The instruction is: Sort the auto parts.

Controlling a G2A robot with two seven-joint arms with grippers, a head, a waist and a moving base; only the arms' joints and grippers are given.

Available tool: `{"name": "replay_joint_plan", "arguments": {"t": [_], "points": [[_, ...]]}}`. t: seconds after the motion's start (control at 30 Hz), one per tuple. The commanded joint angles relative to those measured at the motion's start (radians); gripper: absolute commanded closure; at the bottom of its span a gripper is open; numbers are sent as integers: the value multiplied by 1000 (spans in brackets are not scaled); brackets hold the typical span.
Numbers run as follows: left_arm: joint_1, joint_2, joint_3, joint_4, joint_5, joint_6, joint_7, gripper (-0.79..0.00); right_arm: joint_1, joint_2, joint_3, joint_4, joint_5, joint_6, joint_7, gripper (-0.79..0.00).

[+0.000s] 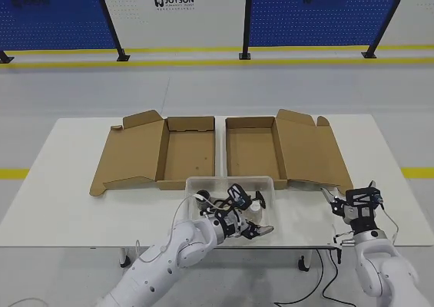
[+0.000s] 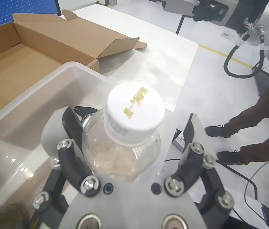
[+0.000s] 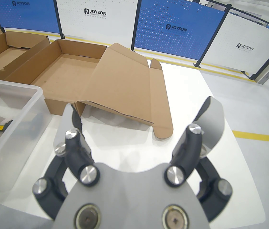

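At the clear bin's (image 1: 201, 183) corner, straddles the bottle (image 2: 122, 153) with left pincer (image 2: 129, 115) spread wide, one finger (image 2: 71, 127) touching, and right pincer (image 3: 139, 104) open, empty. Risks squirting the slick bottle out on closing.

The bin (image 1: 201, 183) sits on the table (image 1: 63, 199) at its near edge. The left box (image 1: 190, 150) lies at the bin's 11 o'clock and the right box (image 1: 251, 150) at 1 o'clock, the two side by side.
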Motion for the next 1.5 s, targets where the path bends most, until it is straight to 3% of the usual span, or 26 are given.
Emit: {"name": "replay_joint_plan", "arguments": {"t": [0.0, 0.03, 0.17, 0.33, 0.5, 0.6, 0.7, 0.73, 0.77, 0.87, 0.93, 1.0, 1.1, 1.47], "points": [[-3, -2, 2, 8, 2, 0, 2, -683, 0, 0, 0, 0, 0, 0, 0, -785], [-4, -3, 2, 11, 1, 0, 3, -628, 0, 0, 0, 0, 0, 0, 0, -785], [-7, -6, 3, 19, 1, 0, 5, -548, 0, 0, 0, 0, 0, 0, 0, -785], [-8, -9, 3, 24, 10, 1, 12, -505, 0, 0, 0, 0, 0, 0, 0, -785], [-7, -11, 2, 27, 19, 0, 19, -256, 0, 0, 0, 0, 0, 0, 0, -785], [-7, -12, 2, 27, 27, 0, 21, -252, 0, 0, 0, 0, 0, 0, 0, -785], [-7, -14, 2, 24, 30, 1, 23, -268, 0, 0, 0, 0, 0, 0, 0, -785], [-8, -14, 2, 24, 32, 0, 23, -292, 0, 0, 0, 0, 0, 0, 0, -785], [-8, -15, 3, 24, 33, -1, 22, -369, 0, 0, 0, 0, 0, 0, 0, -785], [-12, -17, 4, 27, 34, -6, 18, -419, 0, 0, 0, 0, 0, 0, 0, -785], [-15, -18, 4, 28, 33, -8, 15, -603, 0, 0, 0, 0, 0, 0, 0, -785], [-19, -20, 4, 29, 34, -9, 12, -628, 0, 0, 0, 0, 0, 0, 0, -785], [-24, -22, 4, 27, 31, -15, 4, -770, 0, 0, 0, 0, 0, 0, 0, -785], [-67, -40, 26, 40, 5, -41, -19, -785, 0, 0, 0, 0, 0, 0, 0, -785]]}}
